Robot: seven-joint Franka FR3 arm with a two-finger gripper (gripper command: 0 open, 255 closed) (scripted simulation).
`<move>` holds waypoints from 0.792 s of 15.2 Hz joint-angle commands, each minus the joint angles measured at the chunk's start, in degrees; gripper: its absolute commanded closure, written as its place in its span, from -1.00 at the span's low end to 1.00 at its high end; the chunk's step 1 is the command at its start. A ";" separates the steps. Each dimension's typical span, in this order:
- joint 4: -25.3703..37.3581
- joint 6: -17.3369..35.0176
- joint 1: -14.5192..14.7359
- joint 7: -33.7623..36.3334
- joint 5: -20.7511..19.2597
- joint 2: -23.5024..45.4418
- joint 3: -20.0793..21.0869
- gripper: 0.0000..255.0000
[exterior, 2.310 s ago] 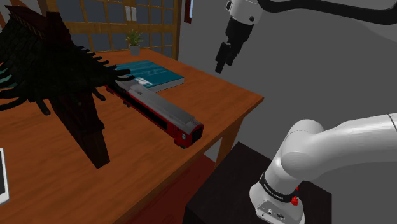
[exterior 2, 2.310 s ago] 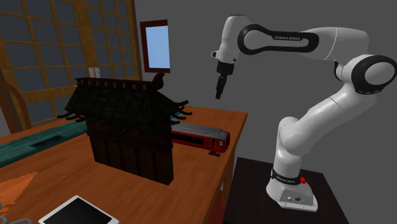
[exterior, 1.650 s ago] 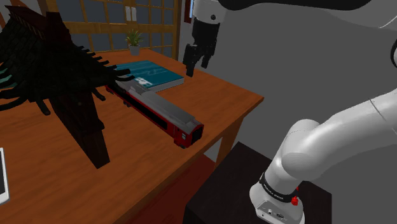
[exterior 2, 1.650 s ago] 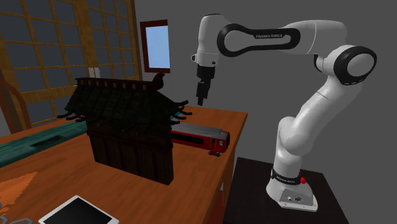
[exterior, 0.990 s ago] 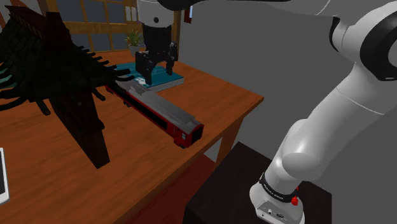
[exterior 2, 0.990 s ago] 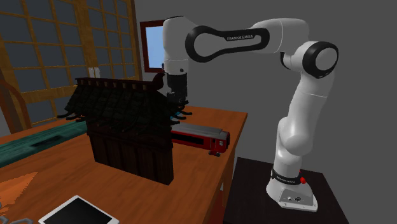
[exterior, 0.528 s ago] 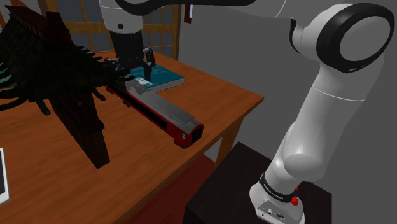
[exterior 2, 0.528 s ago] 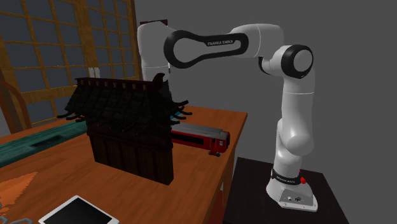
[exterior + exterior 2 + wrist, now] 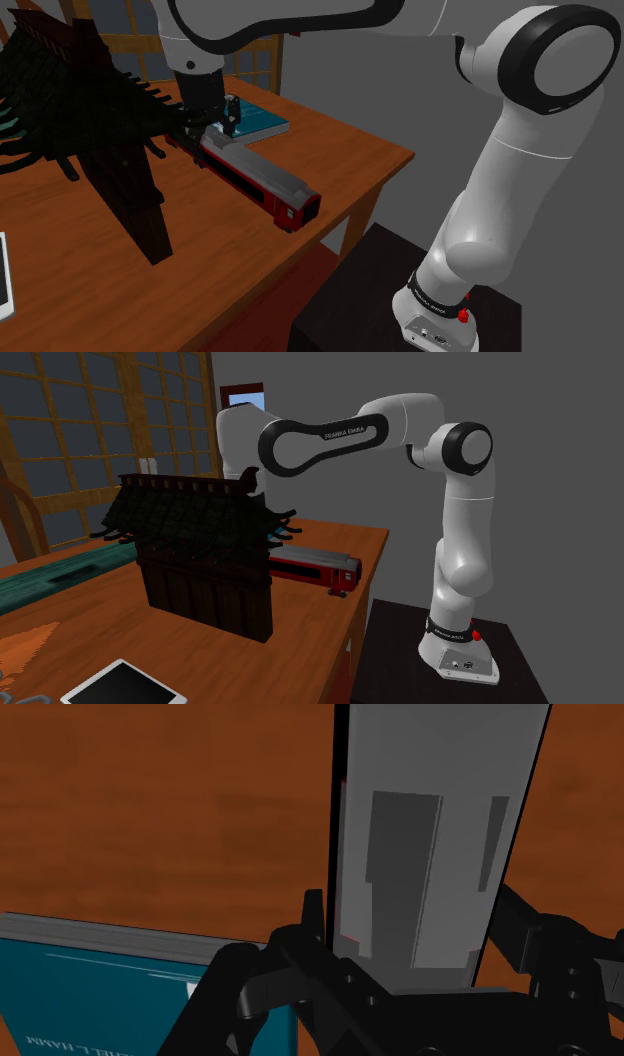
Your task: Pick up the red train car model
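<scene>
The red train car model (image 9: 258, 180) with a grey roof lies on the wooden table (image 9: 345, 150), one end near the table's edge and the other by the dark pagoda model. My gripper (image 9: 216, 124) has come down on that far end, beside the pagoda's eaves. In the wrist view the grey roof (image 9: 440, 834) runs between my fingers (image 9: 314, 916), which press against both its sides, so the gripper (image 9: 412, 929) is shut on the train. In the second exterior view the train (image 9: 318, 566) pokes out from behind the pagoda, which hides the hand.
A tall dark pagoda model (image 9: 90, 130) stands close to the gripper on the shoulder view's left. A teal book (image 9: 262, 118) lies just behind the train. A white tablet (image 9: 120, 687) sits near the table's front. The black stand (image 9: 350, 300) is beside the table edge.
The arm swung from above the table's corner toward the pagoda and sank onto the train's far end. The fingers, apart half a second ago, have closed on the train.
</scene>
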 commanded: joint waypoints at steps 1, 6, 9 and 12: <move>-0.06 0.10 0.00 0.05 -0.07 0.10 -0.01 1.00; -0.01 0.12 0.03 0.10 -0.10 0.19 0.01 1.00; -0.32 0.23 -0.01 0.05 -0.01 -0.05 0.00 1.00; 2.17 -2.12 0.07 -0.12 -0.04 0.11 0.05 1.00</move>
